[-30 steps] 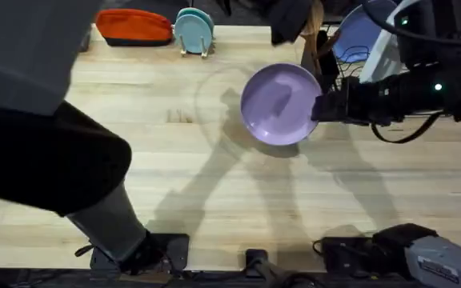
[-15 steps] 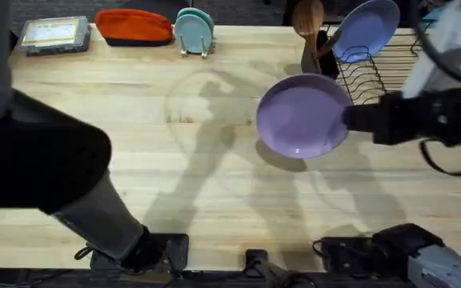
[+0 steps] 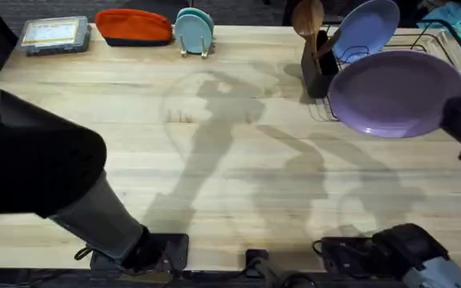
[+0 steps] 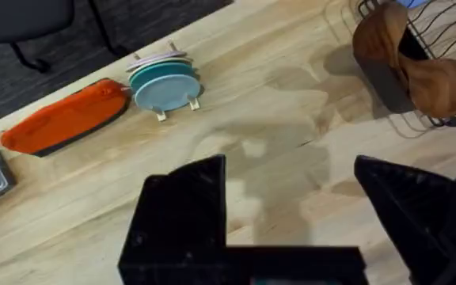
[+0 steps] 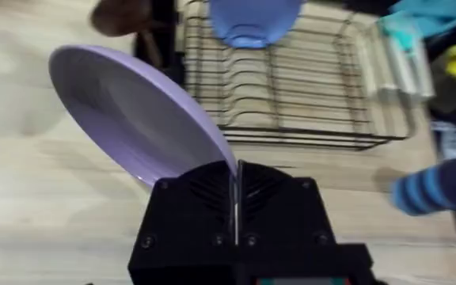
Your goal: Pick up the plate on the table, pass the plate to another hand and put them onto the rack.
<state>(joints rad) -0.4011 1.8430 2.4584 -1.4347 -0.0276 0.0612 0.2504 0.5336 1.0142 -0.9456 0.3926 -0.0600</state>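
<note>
The plate [image 3: 394,92], pinched at its rim by the right gripper [image 5: 234,207] so it can slot edge-first between prongs, hangs tilted over the rack [image 5: 291,87] beside the periwinkle plate [image 3: 366,28], while the left gripper [image 4: 291,214] gapes empty.

I see bare table [image 3: 238,184] mid-span; a periwinkle plate [image 3: 366,28] and utensil holder [image 3: 314,68] crowd the rack [image 5: 291,87].
</note>
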